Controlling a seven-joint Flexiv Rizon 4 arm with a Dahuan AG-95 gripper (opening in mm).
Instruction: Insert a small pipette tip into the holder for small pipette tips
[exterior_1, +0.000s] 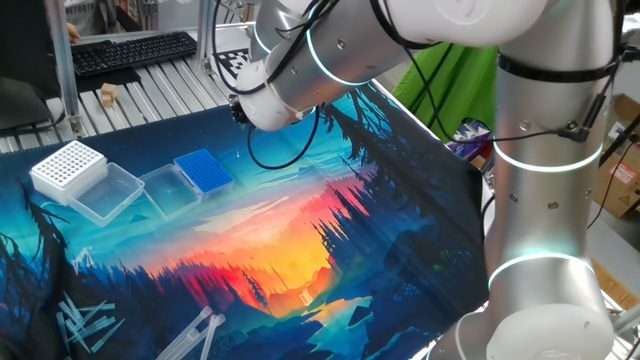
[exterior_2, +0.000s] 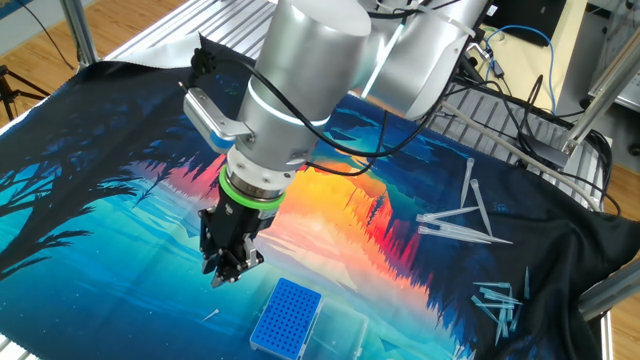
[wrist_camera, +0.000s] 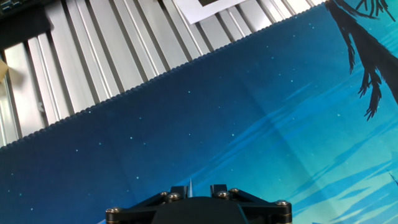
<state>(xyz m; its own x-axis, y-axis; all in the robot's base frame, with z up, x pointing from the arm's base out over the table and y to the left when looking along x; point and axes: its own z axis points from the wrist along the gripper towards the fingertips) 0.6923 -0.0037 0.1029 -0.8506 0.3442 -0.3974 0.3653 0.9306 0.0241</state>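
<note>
just beside the end effector (exterior_2: 228, 272), the blue holder (exterior_2: 287, 316) sits apart.

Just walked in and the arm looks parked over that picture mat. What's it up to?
The arm's gripper hangs over the mat, fingers nearly together. The hand view shows a thin whitish sliver between them, likely a small pipette tip. The blue tip holder sits close beside the gripper on the mat, and the tip is not in it yet. More loose tips lie scattered on the mat, well away from the gripper.
</note>
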